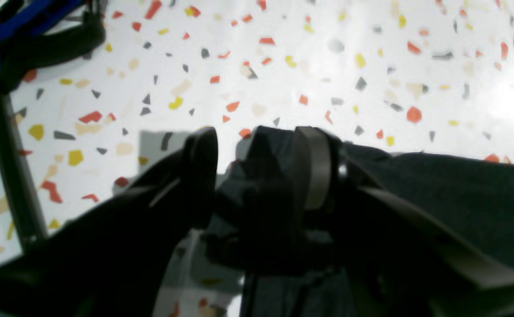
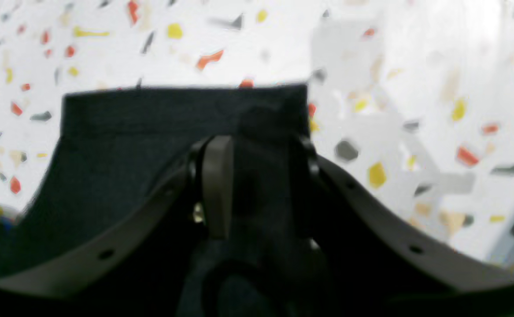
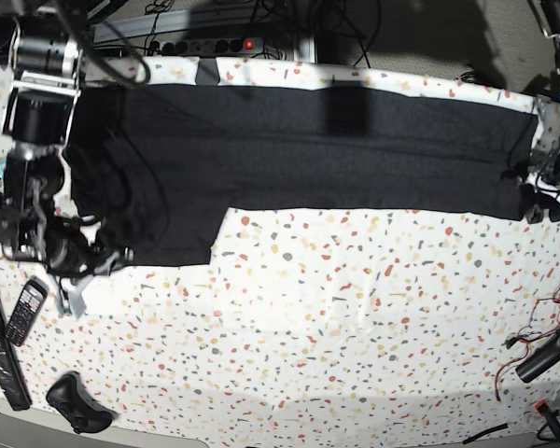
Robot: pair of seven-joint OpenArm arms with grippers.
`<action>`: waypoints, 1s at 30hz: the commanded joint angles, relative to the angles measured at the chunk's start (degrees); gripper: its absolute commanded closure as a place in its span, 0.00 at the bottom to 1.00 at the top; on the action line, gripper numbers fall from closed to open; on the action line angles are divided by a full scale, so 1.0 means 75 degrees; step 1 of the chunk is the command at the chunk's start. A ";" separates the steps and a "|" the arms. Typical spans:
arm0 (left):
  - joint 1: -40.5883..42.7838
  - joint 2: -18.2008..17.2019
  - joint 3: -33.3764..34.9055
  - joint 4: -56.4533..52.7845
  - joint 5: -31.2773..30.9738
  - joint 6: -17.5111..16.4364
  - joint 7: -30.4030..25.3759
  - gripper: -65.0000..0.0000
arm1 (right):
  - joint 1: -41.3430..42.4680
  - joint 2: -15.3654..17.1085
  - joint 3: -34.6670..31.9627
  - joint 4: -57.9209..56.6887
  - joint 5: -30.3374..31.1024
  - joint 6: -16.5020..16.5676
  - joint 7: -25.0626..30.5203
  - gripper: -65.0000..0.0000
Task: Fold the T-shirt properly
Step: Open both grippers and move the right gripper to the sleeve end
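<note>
The T-shirt (image 3: 308, 163), soft matte black cloth, lies spread in a long band across the far side of the speckled table (image 3: 336, 317), one flap hanging nearer at the left. The right gripper (image 2: 257, 176) is part open over it. The left gripper (image 1: 257, 176) stands part open (cloth bunched between its fingers, not pinched).

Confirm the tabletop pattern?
White tabletop speckled with red, yellow and grey terrazzo-like chips; clearest in the base view.
</note>
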 commanded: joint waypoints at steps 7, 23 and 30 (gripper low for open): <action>-0.0114 -0.0131 -0.0050 0.0149 -0.0064 0.0006 -0.0187 0.59 | 0.1585 0.0233 -0.0108 -0.2267 -0.0163 0.0023 0.0498 0.68; -0.0114 -0.0134 -0.0050 0.0149 -0.0064 0.0006 -0.0189 0.59 | 0.2057 0.0175 -0.1172 -0.3783 -0.0221 0.0006 0.0006 0.91; -0.0111 -0.0134 -0.0050 0.0149 -0.0061 0.0006 -0.0187 0.59 | 0.2136 0.0321 -0.1172 -0.3442 -0.0245 0.0256 0.0233 1.00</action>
